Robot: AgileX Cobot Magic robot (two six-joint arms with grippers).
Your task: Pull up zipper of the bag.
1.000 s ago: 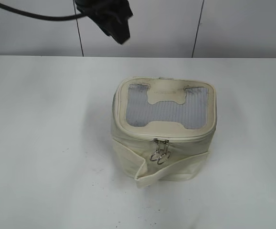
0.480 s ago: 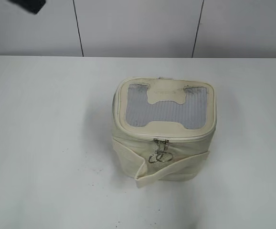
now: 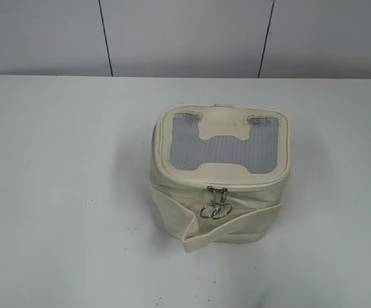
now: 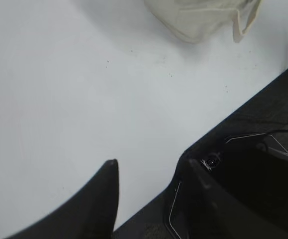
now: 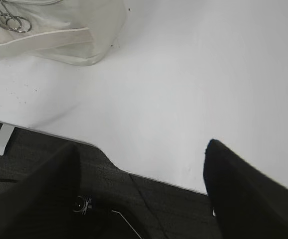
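Change: dark arm seen at the far left a second ago, then only a corner of it half a second ago, now gone from the exterior view; bag (image 3: 221, 173) in the same spot, ring pulls (image 3: 215, 210) hanging a touch differently.
Meaning: both arms pulled back, nothing near the zipper (image 3: 217, 187); probably done, or a pause between tries.
Left gripper (image 4: 151, 174): spread wide, holding nothing, low over the table (image 4: 59, 89) at its near edge, well apart from the bag.
Bag: upright mid-table, lid closed all round as far as visible, both sliders together at the near front, rings dangling over the band (image 3: 237, 226).
Right gripper (image 5: 141, 162): spread wide, empty, also at the near table edge.
Hidden: far side of the zipper behind the lid; wrist views show only bag corners; finger shapes dark, blurred, cut off.
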